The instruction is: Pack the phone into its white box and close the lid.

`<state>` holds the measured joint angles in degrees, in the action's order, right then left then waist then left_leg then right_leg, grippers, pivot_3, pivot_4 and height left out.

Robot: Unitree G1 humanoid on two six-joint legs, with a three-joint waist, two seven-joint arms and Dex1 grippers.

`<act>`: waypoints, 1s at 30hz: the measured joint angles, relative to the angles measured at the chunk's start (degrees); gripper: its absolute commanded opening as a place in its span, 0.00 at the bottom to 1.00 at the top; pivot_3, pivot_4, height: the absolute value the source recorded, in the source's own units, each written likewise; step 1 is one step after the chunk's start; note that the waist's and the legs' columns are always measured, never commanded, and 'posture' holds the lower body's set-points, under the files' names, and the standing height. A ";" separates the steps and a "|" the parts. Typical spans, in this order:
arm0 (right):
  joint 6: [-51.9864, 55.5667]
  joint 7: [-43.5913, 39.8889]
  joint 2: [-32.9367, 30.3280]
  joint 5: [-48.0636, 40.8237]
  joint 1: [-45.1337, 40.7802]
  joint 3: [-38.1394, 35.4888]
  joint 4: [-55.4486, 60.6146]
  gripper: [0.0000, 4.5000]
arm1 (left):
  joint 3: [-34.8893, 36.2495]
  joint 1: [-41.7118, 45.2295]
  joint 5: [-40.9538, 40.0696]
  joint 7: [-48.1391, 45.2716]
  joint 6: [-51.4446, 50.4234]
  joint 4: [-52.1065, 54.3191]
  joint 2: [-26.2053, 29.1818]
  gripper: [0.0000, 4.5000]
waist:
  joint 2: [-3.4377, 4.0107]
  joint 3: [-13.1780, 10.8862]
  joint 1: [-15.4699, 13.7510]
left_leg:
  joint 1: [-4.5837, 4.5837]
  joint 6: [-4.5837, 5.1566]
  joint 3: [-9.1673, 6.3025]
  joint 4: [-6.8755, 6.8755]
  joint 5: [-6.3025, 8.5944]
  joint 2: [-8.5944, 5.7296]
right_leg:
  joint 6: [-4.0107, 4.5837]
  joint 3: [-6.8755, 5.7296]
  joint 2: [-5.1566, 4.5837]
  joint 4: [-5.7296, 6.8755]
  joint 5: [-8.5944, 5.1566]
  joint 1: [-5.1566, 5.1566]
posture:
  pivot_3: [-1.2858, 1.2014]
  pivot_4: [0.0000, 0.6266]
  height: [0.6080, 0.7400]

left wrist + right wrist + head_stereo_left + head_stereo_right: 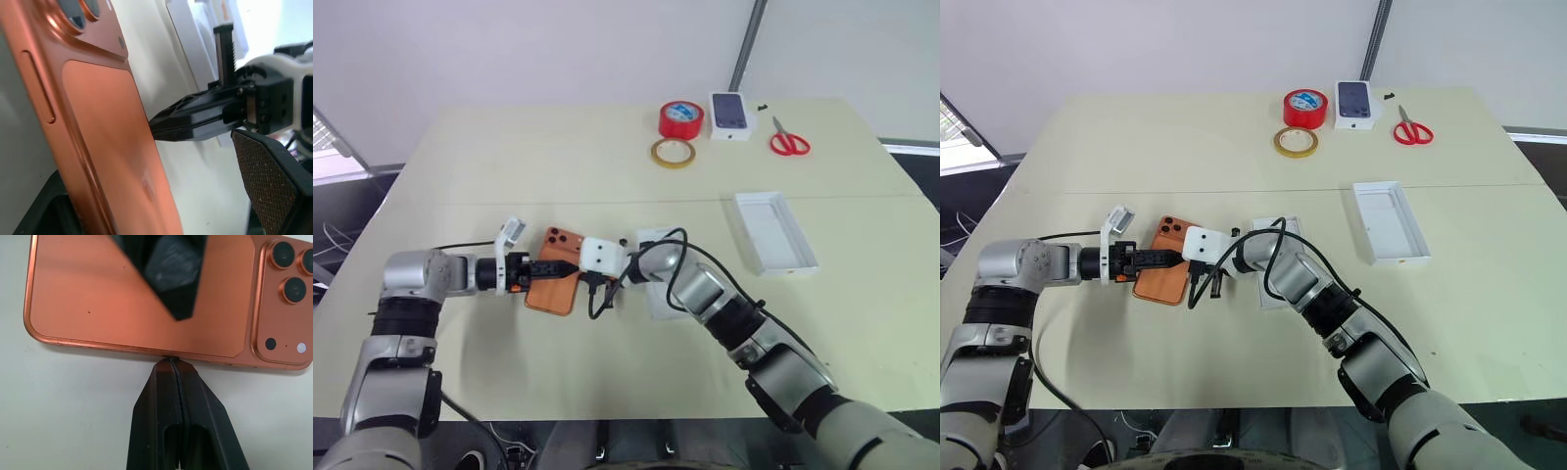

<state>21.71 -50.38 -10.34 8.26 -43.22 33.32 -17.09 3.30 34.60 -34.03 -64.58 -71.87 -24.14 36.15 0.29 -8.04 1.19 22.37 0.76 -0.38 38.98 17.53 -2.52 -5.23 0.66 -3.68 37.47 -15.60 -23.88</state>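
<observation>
A pale cream table point(607, 176) fills the scene, with a seam running across it, set against a plain white wall; a grey pole rises behind the far edge and dark floor shows at either side. Near the middle of the front half the orange phone point(1167, 266) lies back up, camera bump toward the far side. The left gripper point(1163, 258) reaches in from the left with its fingers spread apart, one black finger lying over the phone's back and the other apparently below its edge, though whether they actually press it is hard to judge. The right gripper point(176, 369) comes from the opposite side, its two fingers pressed together, tips touching the phone's long edge. Just beyond the right wrist a flat white piece, probably the white box point(1278, 235), lies mostly hidden. Well apart to the right rests the lid point(773, 231), hollow side up. At the far edge sit red tape point(680, 118), a tan tape ring point(673, 153), a small white box with a dark phone picture point(731, 115) and red scissors point(788, 140).
</observation>
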 measured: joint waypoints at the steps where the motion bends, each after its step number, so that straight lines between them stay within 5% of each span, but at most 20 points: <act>1: -0.29 0.11 0.02 0.00 0.00 -0.07 -0.10 0.00 | 0.26 -0.11 -0.42 -0.04 -0.39 -0.50 0.42 0.87 | -0.03 -0.02 0.03 | 0.06 -0.09 0.00 0.00 -0.05 0.00 | 0.00 0.00 0.00 0.01 0.00 -0.09 | 0.52 0.24 1.00; 4: -0.91 0.48 0.01 0.02 0.00 -0.19 -0.52 0.00 | 0.61 -0.25 -0.98 -0.05 -0.58 -1.85 1.06 0.76 | -0.04 -0.02 0.11 | 0.09 -0.25 0.00 -0.03 -0.14 0.00 | 0.00 0.00 0.00 0.02 0.00 -0.13 | 0.52 0.24 1.00; 7: -1.18 0.51 0.01 0.02 0.00 -0.19 -0.55 0.00 | 0.84 -0.90 -1.18 0.26 -1.40 -3.02 1.46 0.48 | -0.04 -0.04 0.34 | 0.11 -0.23 0.00 -0.07 -0.13 0.00 | 0.00 0.01 0.00 0.03 0.00 -0.18 | 0.52 0.24 1.00; 16: -1.29 0.51 0.09 0.17 0.00 -0.33 -0.59 0.00 | 1.67 -1.37 -2.48 1.19 -2.71 -3.71 1.44 0.48 | -0.13 -0.09 0.73 | 0.15 -0.13 -0.01 -0.08 -0.07 0.01 | 0.00 0.00 0.00 0.03 0.00 -0.21 | 0.52 0.24 1.00; 19: -1.33 0.51 0.09 0.18 0.00 -0.33 -0.59 0.00 | 1.97 -1.37 -2.64 1.35 -2.91 -3.97 1.45 0.29 | -0.15 -0.10 0.87 | 0.15 -0.14 -0.01 -0.09 -0.08 0.01 | 0.00 0.01 0.00 0.03 0.00 -0.22 | 0.52 0.24 1.00; 22: -1.50 0.50 0.04 0.23 0.03 -0.35 -0.59 0.00 | 2.34 -1.43 -3.64 0.82 -3.58 -4.22 1.39 0.01 | -0.15 -0.10 1.01 | 0.16 -0.14 -0.01 -0.10 -0.08 0.01 | 0.00 0.00 0.00 0.04 0.00 -0.23 | 0.52 0.24 1.00; 30: -4.99 0.92 -0.92 -1.82 1.28 -5.14 -0.08 0.00 | 4.53 -3.51 -4.83 1.28 -2.78 -3.11 1.19 0.01 | -0.18 -0.14 1.28 | 0.27 -0.32 -0.01 -0.13 -0.18 0.01 | 0.00 0.01 0.00 0.04 0.00 -0.36 | 0.52 0.24 1.00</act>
<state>16.72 -49.46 -11.26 6.44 -41.94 28.17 -17.16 7.82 31.09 -38.86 -63.30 -74.65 -27.25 37.34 0.11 -8.18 2.47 22.64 0.44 -0.40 38.84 17.34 -2.52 -5.23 0.67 -3.68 37.52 -15.60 -24.24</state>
